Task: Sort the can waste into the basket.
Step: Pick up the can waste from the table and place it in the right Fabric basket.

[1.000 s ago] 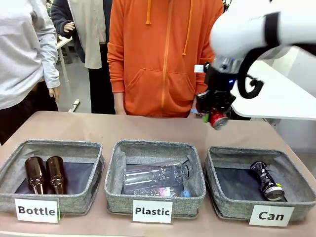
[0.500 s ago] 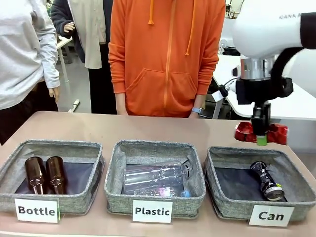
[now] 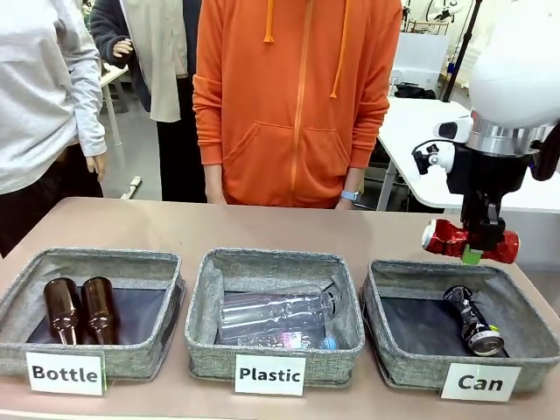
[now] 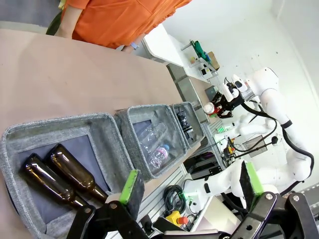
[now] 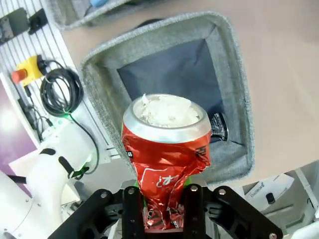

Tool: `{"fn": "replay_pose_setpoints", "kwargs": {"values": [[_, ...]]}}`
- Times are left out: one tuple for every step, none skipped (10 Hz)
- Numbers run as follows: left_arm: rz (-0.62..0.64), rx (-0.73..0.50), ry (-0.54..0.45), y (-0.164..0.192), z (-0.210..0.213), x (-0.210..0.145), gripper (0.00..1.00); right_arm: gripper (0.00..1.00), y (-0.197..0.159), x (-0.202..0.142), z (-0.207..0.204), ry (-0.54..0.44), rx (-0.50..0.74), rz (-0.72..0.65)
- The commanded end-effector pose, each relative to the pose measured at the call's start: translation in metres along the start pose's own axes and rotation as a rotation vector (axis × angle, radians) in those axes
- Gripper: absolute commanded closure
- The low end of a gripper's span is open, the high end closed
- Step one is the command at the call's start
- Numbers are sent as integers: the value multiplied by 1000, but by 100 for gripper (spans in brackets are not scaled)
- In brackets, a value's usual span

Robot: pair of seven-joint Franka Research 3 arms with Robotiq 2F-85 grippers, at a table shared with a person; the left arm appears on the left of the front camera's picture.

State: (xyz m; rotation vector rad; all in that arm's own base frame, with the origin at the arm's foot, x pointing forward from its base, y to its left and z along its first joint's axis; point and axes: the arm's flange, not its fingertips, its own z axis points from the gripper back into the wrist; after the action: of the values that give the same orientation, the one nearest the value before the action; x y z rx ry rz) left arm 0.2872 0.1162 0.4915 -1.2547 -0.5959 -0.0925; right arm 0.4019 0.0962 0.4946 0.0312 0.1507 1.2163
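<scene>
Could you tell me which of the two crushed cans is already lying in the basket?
The dark printed can lies inside the Can basket; the red can hangs above it in the right gripper.

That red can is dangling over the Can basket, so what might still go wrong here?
The right gripper holds the red can above the inside of the Can basket. Released here, it might clip the rim and roll onto the table. It might also bounce off the dark can already lying inside. The grip is on the crushed middle, so it may slip early.
</scene>
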Motion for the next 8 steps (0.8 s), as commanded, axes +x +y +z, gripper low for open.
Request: {"fn": "replay_pose_setpoints", "kwargs": {"values": [[9,-15,-10,-4,0,1,0,100,3,1,-4,-46,13,28],[9,-15,-10,-4,0,1,0,100,3,1,-4,-55,6,24],[9,-15,-10,-4,0,1,0,54,4,1,-4,-58,-1,30],[9,-15,-10,-4,0,1,0,15,3,1,-4,-64,4,27],[9,-15,-10,-4,0,1,0,15,3,0,-6,-58,0,31],[9,-15,-10,-4,0,1,0,0,3,-1,-7,-53,-6,26],[9,-15,-10,-4,0,1,0,1,4,-1,-7,-50,-9,24],[9,-15,-10,-4,0,1,0,0,4,-1,-7,-51,-6,18]]}}
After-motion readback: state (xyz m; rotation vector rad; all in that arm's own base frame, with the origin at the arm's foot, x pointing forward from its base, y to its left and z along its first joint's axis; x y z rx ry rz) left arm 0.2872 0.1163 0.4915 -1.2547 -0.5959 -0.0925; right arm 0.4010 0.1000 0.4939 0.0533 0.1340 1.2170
